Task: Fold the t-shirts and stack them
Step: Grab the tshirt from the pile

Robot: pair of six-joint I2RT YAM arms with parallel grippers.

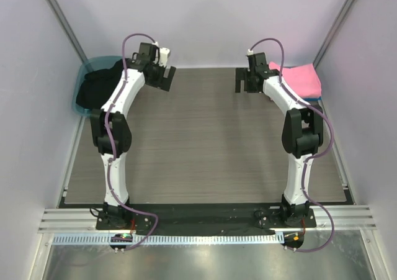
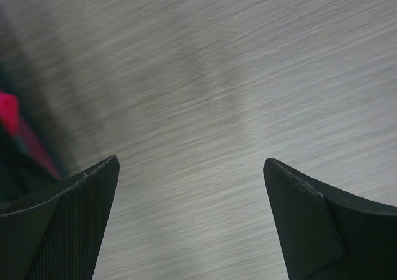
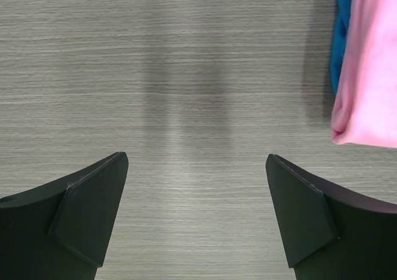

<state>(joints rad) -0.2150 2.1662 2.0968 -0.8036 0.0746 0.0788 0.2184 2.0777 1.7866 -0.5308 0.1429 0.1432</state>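
Pink t-shirt (image 1: 299, 76) lies just beside the right gripper (image 1: 242, 80).

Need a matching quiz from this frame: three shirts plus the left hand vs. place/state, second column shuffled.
1 black t-shirt
2 pink t-shirt
3 turquoise t-shirt
4 left hand

A under the pink one
B open, above bare table
C heaped in the tub, far left
D top of the far-right pile

Pairs: 1-C, 2-D, 3-A, 4-B

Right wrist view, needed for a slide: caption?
Open right tool above wood-grain table; folded pink t-shirt lying on a blue one nearby.
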